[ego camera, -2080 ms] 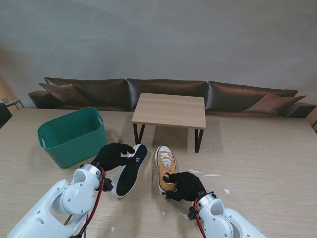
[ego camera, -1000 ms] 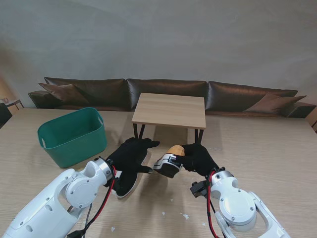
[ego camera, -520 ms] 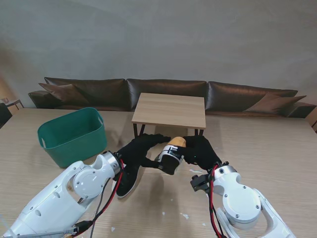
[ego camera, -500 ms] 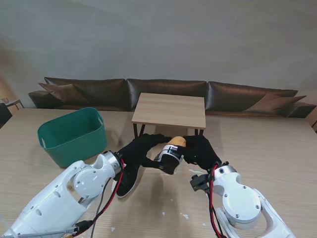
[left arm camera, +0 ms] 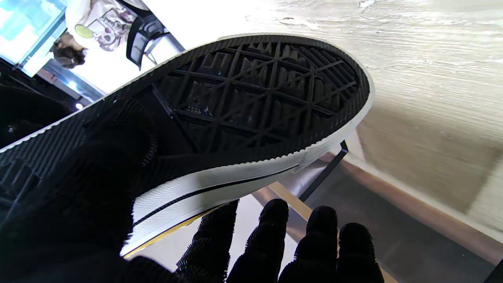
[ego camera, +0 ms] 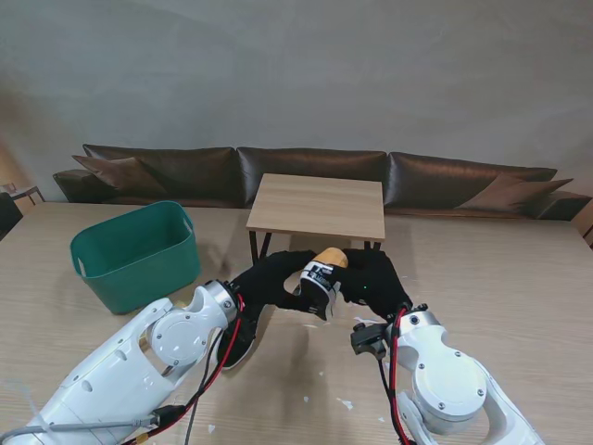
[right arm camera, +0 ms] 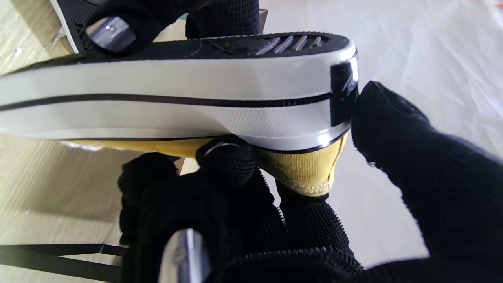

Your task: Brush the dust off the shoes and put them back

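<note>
yellow shoe [ego camera: 320,273]: upper mostly hidden between left hand [ego camera: 271,282] and right hand [ego camera: 373,280], toe out of sight. Left wrist view cuts off the sole's heel end. black shoe [ego camera: 243,336] largely behind the left forearm. White specks on table [ego camera: 500,269] too small to identify.

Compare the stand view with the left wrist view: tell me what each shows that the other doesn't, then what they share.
Only the stand view shows the green bin, the second shoe lying sole-up on the table, the sofa, and both arms.

Only the left wrist view shows the lifted shoe's black lattice tread up close.

Both show the yellow shoe, the left hand at it, and the small wooden table.
</note>
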Controlling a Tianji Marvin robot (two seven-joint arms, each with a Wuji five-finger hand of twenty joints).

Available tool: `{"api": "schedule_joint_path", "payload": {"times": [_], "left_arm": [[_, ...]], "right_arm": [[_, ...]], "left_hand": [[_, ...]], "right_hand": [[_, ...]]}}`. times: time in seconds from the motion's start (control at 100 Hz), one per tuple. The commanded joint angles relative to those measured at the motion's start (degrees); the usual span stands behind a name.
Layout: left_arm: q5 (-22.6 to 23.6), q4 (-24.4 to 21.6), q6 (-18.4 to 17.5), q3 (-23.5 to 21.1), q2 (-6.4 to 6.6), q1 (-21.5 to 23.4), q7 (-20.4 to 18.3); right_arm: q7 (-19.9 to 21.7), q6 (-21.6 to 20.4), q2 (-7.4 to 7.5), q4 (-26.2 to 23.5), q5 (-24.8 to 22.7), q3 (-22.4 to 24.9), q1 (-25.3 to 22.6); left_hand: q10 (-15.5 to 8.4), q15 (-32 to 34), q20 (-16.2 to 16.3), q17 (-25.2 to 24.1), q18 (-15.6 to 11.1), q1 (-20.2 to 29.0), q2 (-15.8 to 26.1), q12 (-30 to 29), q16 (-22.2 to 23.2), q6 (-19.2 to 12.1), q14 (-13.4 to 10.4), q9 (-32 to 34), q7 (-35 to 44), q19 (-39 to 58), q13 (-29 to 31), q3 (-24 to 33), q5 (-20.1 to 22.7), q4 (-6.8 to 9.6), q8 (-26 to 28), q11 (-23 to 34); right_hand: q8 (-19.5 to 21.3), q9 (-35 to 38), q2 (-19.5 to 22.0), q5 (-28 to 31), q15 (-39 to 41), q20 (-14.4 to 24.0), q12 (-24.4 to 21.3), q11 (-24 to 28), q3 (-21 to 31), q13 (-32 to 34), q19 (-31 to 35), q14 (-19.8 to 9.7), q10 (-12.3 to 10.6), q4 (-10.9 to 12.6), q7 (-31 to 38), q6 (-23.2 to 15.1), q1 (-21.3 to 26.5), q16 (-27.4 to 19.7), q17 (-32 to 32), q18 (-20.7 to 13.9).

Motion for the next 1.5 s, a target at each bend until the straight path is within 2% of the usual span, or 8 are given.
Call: {"api": "schedule_joint_path", "payload": {"times": [0.0, 0.24, 0.71, 1.01, 1.21, 1.31, 1.38, 1.49], "left_arm": [[-1.35, 0.32, -0.07, 0.48, -1.36, -0.54, -0.39], [-1.91, 1.09, 0.33, 0.85, -1.97, -0.86, 1.19], [1.07, -3.79, -1.35, -1.77, -0.86, 2.29, 0.68], [-7.37, -2.36, -1.52, -0.23, -1.59, 1.26, -1.31], [-12.89, 0.53, -2.25, 1.89, -2.75, -0.78, -1.45], [-14.7, 1.47, -2.35, 2.66, -3.3, -1.49, -1.21], [-15.64, 2.1, -2.17, 3.07, -3.9, -1.74, -0.15], [-17.13, 2.98, -2.34, 3.43, -4.78, -2.02, 1.58]], "right_arm": [[1.03, -0.31, -0.93, -0.98, 0.71, -0.91, -0.06], [1.27, -0.72, -1.08, -0.66, 4.16, -0.89, -0.51], [6.65, -0.75, 0.02, -0.88, 7.73, 0.74, -1.33], [9.15, -1.69, 0.42, 0.67, 9.17, -0.02, -0.06], [7.56, -2.62, -0.17, 1.73, 10.84, -1.05, 0.74], [6.38, -2.64, -0.51, 2.36, 10.97, -1.44, 1.09], [5.23, -2.49, -0.84, 2.78, 11.19, -1.71, 1.3], [3.39, -2.1, -1.37, 3.55, 11.21, -2.19, 1.74]], "left_hand": [[0.01, 1.0, 1.6, 0.62, 0.32, 0.05, 1.87, 1.38, 1.24, -0.28, 0.62, 1.58, 1.88, 1.21, 3.07, 1.46, 2.06, 0.09, 3.52, 0.76], [-0.27, -0.63, 2.92, -1.4, -0.26, 0.38, 2.34, 0.9, 0.71, -1.91, -0.2, -1.78, -6.39, 0.24, 0.31, 1.37, -4.98, 0.14, 0.55, -1.17], [-0.99, -4.25, 1.63, -8.63, -0.92, -0.58, 2.08, 0.03, -1.0, -4.12, -2.42, -6.17, -5.0, -3.03, -5.59, 1.13, -6.72, -0.1, -0.46, -1.67], [-0.43, -3.08, 1.91, -7.04, -0.13, 0.44, 2.19, 0.72, -0.23, -4.45, -1.2, -4.12, -2.97, -2.26, -3.34, 1.33, -3.95, 0.12, 0.68, -0.43], [-0.25, 0.02, 4.37, -5.05, 0.73, 2.59, 2.32, 4.97, 4.11, -4.47, 0.7, -0.16, 3.96, -0.22, 0.02, 1.88, 3.74, 0.29, 7.91, 1.51], [-0.37, 2.89, 6.96, -2.08, 1.48, 5.93, 4.21, 8.53, 7.42, -3.28, 1.73, 4.28, 12.84, 1.6, 3.06, 1.34, 9.65, 0.52, 18.16, 3.13], [-0.7, 6.27, 10.49, 1.39, 2.44, 14.8, 4.25, 11.53, 10.15, -3.1, 2.61, 8.82, 21.46, 3.71, 6.39, -6.75, 11.17, -1.53, 31.76, 4.8], [-0.67, 13.95, 15.43, 8.85, 4.22, 22.82, 4.65, 15.28, 13.1, -0.81, 3.42, 17.75, 36.11, 8.59, 13.9, -10.54, 11.9, 0.12, 34.63, 7.94]], "right_hand": [[8.86, 0.51, 2.46, 7.16, -0.65, 2.38, 0.44, -3.05, 7.06, -1.1, 4.41, -7.35, -7.93, 3.51, 15.52, 11.92, 4.46, 0.03, 17.19, -0.33], [9.18, 0.25, 2.24, 7.18, -0.51, 2.84, 0.57, -2.97, 6.99, -1.13, 4.65, -6.8, -7.28, 3.32, 15.17, 12.43, 4.98, 0.09, 16.57, 0.18], [9.51, -0.15, 2.54, 7.19, -0.33, 3.46, 0.84, -2.74, 6.72, -1.18, 5.26, -5.89, -6.68, 3.47, 14.99, 12.46, 5.0, 0.11, 15.51, 0.33], [9.58, -0.76, 2.57, 6.85, -0.61, 3.78, 1.0, -2.69, 6.56, -1.21, 5.38, -5.37, -6.77, 3.23, 14.84, 12.4, 5.24, -0.09, 13.95, -0.2], [9.51, -1.33, 2.53, 6.38, -0.96, 4.15, 1.27, -2.5, 6.47, -1.22, 5.75, -4.88, -6.45, 2.62, 14.78, 12.52, 5.56, -0.31, 13.3, -0.19], [9.5, -1.67, 2.78, 6.23, -1.04, 4.2, 1.32, -2.53, 6.29, -1.23, 5.65, -4.75, -6.37, 2.54, 14.75, 12.55, 5.56, -0.4, 13.1, -0.1], [9.47, -2.23, 2.92, 5.81, -1.3, 4.26, 1.43, -2.48, 5.92, -1.27, 5.44, -4.52, -6.06, 2.37, 14.58, 12.66, 5.79, -0.55, 12.41, -0.1], [9.14, -3.58, 3.43, 4.66, -2.99, 4.44, 1.2, -2.79, 4.65, -1.28, 4.91, -3.96, -5.71, 1.78, 14.16, 12.2, 6.2, -1.37, 11.15, -0.17]]}}
